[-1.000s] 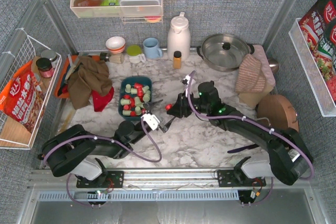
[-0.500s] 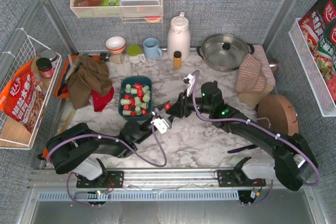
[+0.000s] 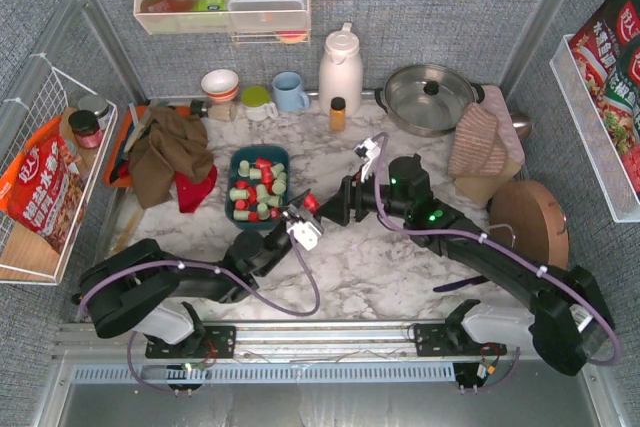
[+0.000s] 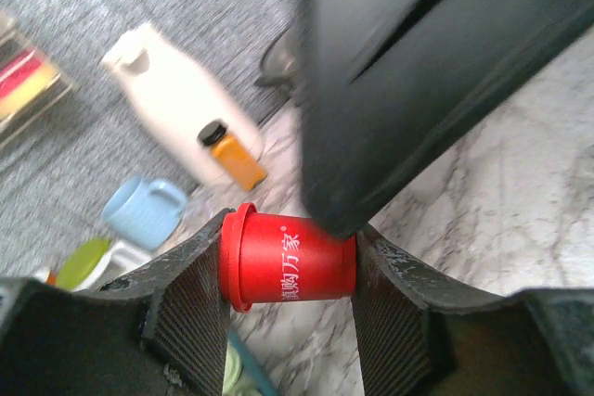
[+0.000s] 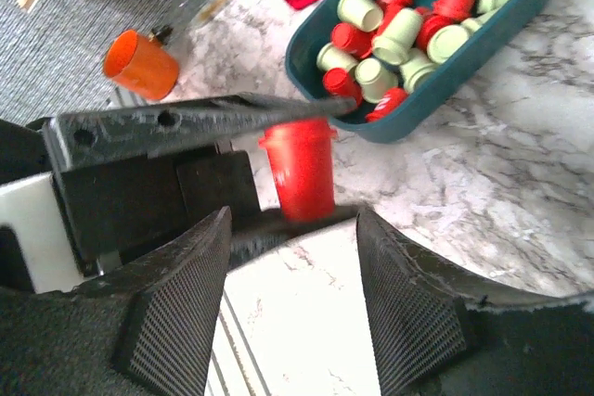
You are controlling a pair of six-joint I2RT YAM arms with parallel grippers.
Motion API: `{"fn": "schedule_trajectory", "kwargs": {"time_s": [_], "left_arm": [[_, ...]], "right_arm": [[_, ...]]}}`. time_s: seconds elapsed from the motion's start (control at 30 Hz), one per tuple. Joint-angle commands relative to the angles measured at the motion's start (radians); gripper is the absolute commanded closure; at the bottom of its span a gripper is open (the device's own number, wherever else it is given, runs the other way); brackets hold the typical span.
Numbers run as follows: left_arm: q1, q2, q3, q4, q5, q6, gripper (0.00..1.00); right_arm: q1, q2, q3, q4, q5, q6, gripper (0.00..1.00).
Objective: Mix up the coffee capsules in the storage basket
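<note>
While left gripper point(image 4: 290, 266) grips a capsule point(image 5: 302, 169), right gripper point(image 5: 292, 220) gapes.

A mock kitchen inside a test cell: a marble-patterned table point(image 3: 400, 277) boxed in by grey fabric walls point(image 3: 420, 17) on metal framing. A white thermos jug point(image 3: 340, 69), lidded pot point(image 3: 430, 97), blue mug point(image 3: 290, 92) and bowl point(image 3: 220, 83) line its far edge.

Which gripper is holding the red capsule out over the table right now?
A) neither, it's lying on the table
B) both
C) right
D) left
D: in the left wrist view the red capsule is pinched between the pads of the left gripper, while in the right wrist view the right gripper has its fingers spread clear of it on either side.
</note>
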Motion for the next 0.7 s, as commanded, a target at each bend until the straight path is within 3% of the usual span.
{"fn": "schedule_trajectory", "kwargs": {"time_s": [0.0, 0.13, 0.27, 0.47, 0.67], "left_arm": [[0.035, -0.046, -0.015, -0.024, -0.154, -0.105, 0.74], [0.121, -0.126, -0.014, -0.183, -0.218, -0.295, 0.75], [0.271, -0.229, 0.063, -0.555, -0.302, -0.601, 0.74], [0.409, -0.227, 0.189, -0.912, -0.298, -0.842, 0.63], [0.502, -0.114, 0.309, -1.011, -0.205, -0.891, 0.62]], "right_arm": [[0.001, -0.065, 0.001, -0.075, 0.177, -0.042, 0.40], [0.000, -0.133, -0.028, -0.161, 0.442, -0.061, 0.39], [-0.005, -0.156, -0.047, -0.214, 0.636, -0.050, 0.38], [-0.009, -0.131, -0.046, -0.219, 0.630, -0.042, 0.36], [-0.009, -0.122, -0.051, -0.220, 0.617, -0.043, 0.36]]}}
